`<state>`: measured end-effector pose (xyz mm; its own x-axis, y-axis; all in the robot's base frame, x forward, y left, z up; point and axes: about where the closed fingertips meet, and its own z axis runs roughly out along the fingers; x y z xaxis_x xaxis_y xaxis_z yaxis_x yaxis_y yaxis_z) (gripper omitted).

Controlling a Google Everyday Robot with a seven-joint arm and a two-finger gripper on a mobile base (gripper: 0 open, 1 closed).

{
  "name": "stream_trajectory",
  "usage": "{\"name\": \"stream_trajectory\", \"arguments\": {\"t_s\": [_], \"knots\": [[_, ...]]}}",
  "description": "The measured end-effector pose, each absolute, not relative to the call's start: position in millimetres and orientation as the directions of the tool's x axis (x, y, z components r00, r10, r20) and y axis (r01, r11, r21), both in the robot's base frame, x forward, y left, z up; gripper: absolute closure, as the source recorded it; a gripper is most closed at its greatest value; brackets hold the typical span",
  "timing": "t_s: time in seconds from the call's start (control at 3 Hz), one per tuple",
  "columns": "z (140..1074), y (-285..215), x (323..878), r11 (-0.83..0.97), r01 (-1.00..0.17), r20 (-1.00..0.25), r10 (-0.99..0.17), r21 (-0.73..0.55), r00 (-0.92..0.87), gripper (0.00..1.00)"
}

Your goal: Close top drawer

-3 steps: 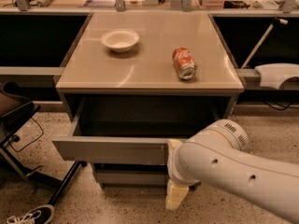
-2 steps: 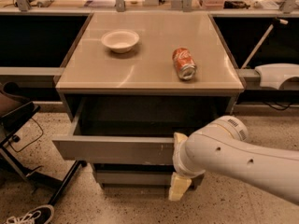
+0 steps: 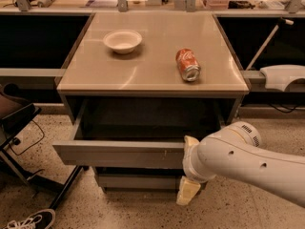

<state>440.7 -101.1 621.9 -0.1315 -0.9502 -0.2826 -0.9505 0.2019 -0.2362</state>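
Pincer (image 3: 188, 191) is being shifted rightward along wide grey top drawer (image 3: 119, 152) | pincer is open | push being started, straight shove needed

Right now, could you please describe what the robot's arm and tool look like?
The arm is rounded white casing with small dark dots and a ribbed ring at its joint. The tool, at the right of the top drawer front, has cream fingers.
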Motion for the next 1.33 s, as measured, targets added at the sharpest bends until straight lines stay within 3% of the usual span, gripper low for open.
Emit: {"name": "stream_trajectory", "arguments": {"t_s": [0.67,1.0,1.33], "knots": [[671,-82,412,0.132,-0.944,-0.276,-0.96,-0.303,-0.045,0.0],[717,-95,363,0.139,-0.913,-0.253,-0.967,-0.383,-0.041,0.0],[709,-133,317,0.207,-0.909,-0.233,-0.964,-0.362,-0.127,0.0]]}}
